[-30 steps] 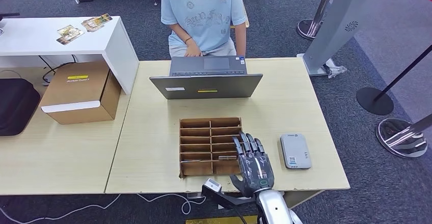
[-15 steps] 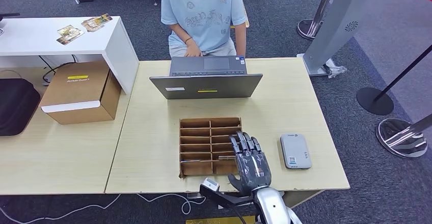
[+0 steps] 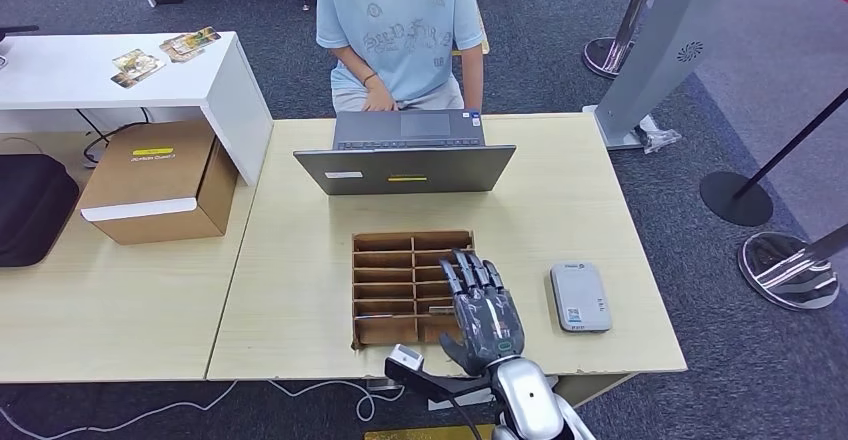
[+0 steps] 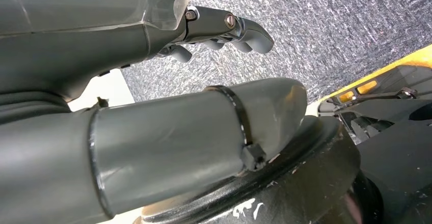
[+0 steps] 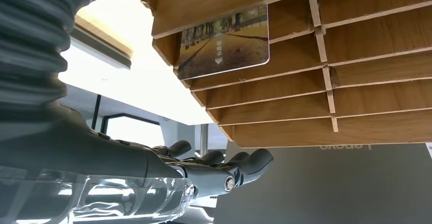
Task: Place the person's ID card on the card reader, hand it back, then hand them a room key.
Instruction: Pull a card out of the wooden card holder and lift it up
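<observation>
My right hand (image 3: 483,315) hovers flat over the right column of the wooden card rack (image 3: 385,285), holding nothing, its fingers stretched toward the person (image 3: 400,20). A room key card (image 5: 224,40) with a tree-lined path printed on it lies in one slot of the rack (image 5: 356,81), apart from the fingers (image 5: 224,175). In the head view its pale edge (image 3: 438,310) shows beside the hand. The grey card reader (image 3: 580,297) lies on the table to the hand's right, with nothing on it. My left hand (image 4: 153,30) hangs over grey carpet, fingers loosely bent and holding nothing.
An open laptop (image 3: 405,155) stands between the rack and the seated person. A cardboard box (image 3: 155,180) and a black bag (image 3: 30,205) sit on the table to the left. Picture cards (image 3: 165,52) lie on the white desk. Stanchion bases (image 3: 790,270) stand at the right.
My right hand has slid slightly left and a little farther from me. Nothing else has moved.
</observation>
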`<state>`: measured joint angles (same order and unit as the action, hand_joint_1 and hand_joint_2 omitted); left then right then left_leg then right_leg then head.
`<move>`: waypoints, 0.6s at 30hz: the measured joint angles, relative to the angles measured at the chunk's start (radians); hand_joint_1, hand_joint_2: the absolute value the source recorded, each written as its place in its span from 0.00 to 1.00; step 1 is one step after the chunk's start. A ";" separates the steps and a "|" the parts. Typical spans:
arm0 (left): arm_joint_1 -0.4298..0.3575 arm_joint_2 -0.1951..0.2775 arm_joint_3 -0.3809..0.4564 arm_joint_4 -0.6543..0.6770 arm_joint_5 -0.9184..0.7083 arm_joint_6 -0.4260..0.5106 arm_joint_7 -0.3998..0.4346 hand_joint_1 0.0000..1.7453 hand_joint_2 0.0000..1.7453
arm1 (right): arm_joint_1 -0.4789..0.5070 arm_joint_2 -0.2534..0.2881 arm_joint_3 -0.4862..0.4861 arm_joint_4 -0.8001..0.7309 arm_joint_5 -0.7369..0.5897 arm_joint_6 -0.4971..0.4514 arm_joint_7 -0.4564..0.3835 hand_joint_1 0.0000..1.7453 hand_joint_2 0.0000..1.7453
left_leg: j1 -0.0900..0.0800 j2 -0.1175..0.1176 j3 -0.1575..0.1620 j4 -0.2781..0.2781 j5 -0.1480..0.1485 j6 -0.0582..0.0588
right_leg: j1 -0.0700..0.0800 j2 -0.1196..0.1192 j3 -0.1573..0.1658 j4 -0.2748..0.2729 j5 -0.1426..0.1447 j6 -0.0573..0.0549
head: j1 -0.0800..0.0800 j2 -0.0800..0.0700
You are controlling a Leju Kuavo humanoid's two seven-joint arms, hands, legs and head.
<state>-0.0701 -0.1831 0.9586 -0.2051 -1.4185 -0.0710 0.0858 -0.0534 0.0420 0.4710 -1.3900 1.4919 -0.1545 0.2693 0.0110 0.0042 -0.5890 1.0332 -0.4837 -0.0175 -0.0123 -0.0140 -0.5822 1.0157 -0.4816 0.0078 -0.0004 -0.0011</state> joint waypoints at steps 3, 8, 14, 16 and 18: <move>0.000 0.000 0.000 0.000 -0.002 0.000 0.000 0.00 0.00 | -0.004 0.000 0.002 0.004 -0.002 0.000 0.000 0.00 1.00 | 0.000 0.000 0.000 0.000 0.000 0.000 | 0.000 0.000 0.000 0.000 0.000 0.000 | 0.000 0.000; 0.001 0.000 0.000 0.000 -0.005 0.000 -0.001 0.00 0.00 | -0.005 0.000 0.004 0.005 -0.009 0.000 0.001 0.00 1.00 | 0.000 0.000 0.000 0.000 0.000 0.000 | 0.000 0.000 0.000 0.000 0.000 0.000 | 0.000 0.000; 0.001 0.000 -0.001 0.000 -0.010 0.000 -0.001 0.00 0.00 | -0.005 0.000 0.004 0.005 -0.010 0.000 0.006 0.00 1.00 | 0.000 0.000 0.000 0.000 0.000 0.000 | 0.000 0.000 0.000 0.000 0.000 0.000 | 0.000 0.000; 0.001 0.000 -0.002 0.000 -0.014 0.001 -0.001 0.00 0.00 | -0.005 0.000 0.004 0.005 -0.011 0.000 0.009 0.00 1.00 | 0.000 0.000 0.000 0.000 0.000 0.000 | 0.000 0.000 0.000 0.000 0.000 0.000 | 0.000 0.000; 0.001 0.000 -0.003 0.000 -0.017 0.002 -0.001 0.00 0.00 | -0.004 0.000 0.004 0.005 -0.011 0.000 0.013 0.00 1.00 | 0.000 0.000 0.000 0.000 0.000 0.000 | 0.000 0.000 0.000 0.000 0.000 0.000 | 0.000 0.000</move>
<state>-0.0689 -0.1827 0.9556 -0.2051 -1.4357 -0.0689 0.0851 -0.0579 0.0420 0.4749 -1.3850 1.4804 -0.1545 0.2821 0.0110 0.0043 -0.5888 1.0332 -0.4836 -0.0175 -0.0123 -0.0139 -0.5822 1.0157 -0.4816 0.0078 -0.0004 -0.0011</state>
